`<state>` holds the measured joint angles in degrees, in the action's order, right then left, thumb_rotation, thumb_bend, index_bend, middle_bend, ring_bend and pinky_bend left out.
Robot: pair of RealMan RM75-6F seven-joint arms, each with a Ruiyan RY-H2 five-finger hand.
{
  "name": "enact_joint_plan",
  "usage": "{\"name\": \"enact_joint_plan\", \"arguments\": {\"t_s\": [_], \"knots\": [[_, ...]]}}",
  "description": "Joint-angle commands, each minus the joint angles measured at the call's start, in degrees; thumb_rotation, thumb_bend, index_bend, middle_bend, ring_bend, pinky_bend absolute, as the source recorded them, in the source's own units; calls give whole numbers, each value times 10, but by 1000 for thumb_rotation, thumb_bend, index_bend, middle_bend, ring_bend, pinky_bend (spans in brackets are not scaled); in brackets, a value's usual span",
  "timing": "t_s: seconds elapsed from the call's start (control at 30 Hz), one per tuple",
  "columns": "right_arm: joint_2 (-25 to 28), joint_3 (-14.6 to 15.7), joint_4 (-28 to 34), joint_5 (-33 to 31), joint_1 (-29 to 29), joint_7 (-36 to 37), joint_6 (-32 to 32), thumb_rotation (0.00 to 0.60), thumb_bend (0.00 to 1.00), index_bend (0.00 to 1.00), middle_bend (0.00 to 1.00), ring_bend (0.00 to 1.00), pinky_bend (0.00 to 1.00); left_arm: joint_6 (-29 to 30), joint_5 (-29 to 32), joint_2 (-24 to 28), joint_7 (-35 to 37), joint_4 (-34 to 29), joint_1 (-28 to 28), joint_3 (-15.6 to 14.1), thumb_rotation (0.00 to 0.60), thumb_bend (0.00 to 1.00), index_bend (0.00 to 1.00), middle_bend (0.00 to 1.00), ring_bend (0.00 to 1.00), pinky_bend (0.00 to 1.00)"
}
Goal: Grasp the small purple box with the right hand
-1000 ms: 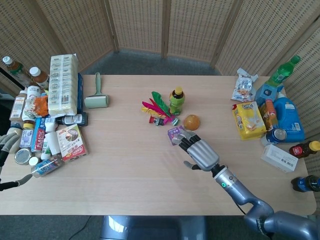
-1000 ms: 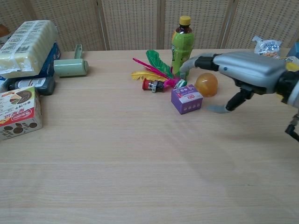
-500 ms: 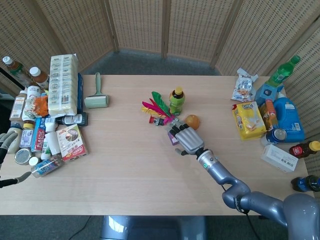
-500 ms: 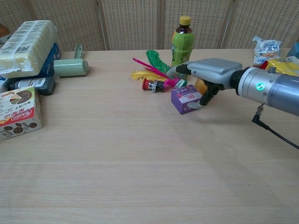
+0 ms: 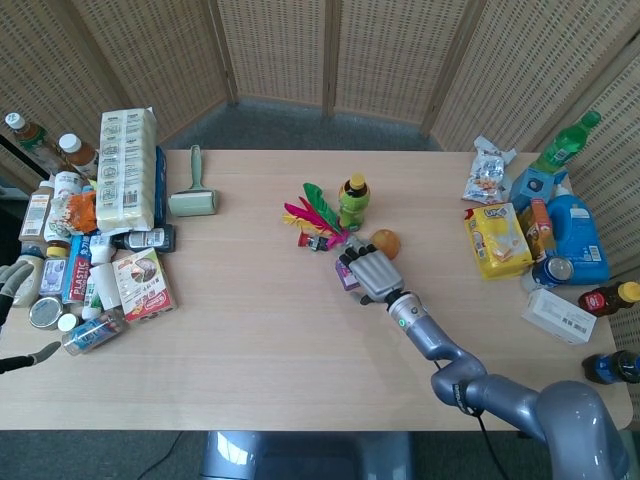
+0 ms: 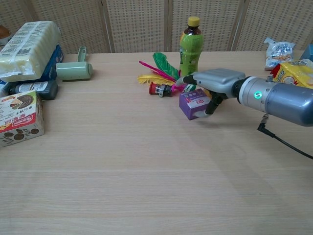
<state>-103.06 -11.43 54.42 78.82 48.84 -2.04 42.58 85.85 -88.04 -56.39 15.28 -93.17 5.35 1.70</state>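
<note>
- Woven screens stand behind a pale wooden surface (image 6: 122, 171), with packets and bottles crowded along both side edges.
- Near the middle sits the small purple box (image 6: 193, 103), just in front of a green bottle (image 6: 190, 40) and beside a bundle of bright feathers (image 6: 156, 68).
- An orange ball (image 5: 383, 243) lies just to the far right of the box, mostly hidden behind the arm in the chest view.
- Close beside the box is the right hand (image 6: 211, 83), palm down, reaching in from the box's right side.
- Its fingers (image 5: 352, 266) reach along the far side toward the far left, while the thumb comes down against the near right face.
- The grip looks closed around the box, though how firm the hold is cannot be read, and the box appears to rest on the wood.
- Box and hand line up along the arm's reach, so any lift would go straight up, away from the bottle and feathers.
- The left hand (image 5: 12, 283) shows only at the far left edge, well apart from the box; its fingers look loosely curled with nothing in them, though this is too small to settle.
</note>
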Motion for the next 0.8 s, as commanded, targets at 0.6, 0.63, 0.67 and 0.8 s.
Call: {"name": "enact_joint_plan", "arguments": {"t_s": [0.6, 0.63, 0.67, 0.8], "knots": [[-48, 25, -93, 9, 5, 45, 16, 600, 324, 173, 249, 49, 246, -5, 2, -2, -2, 1, 1, 0, 600, 0, 0, 0, 0, 0], [-50, 27, -98, 11, 4, 49, 17, 600, 324, 215, 295, 83, 278, -5, 2, -2, -2, 1, 0, 0, 600, 0, 0, 0, 0, 0], [-53, 28, -103, 14, 4, 56, 21, 600, 327, 261, 346, 122, 310, -4, 1, -2, -3, 1, 0, 0, 600, 0, 0, 0, 0, 0], [-59, 34, -121, 28, 1, 79, 45, 600, 364, 400, 496, 252, 426, -3, 1, -2, -3, 0, -1, 0, 600, 0, 0, 0, 0, 0]]}}
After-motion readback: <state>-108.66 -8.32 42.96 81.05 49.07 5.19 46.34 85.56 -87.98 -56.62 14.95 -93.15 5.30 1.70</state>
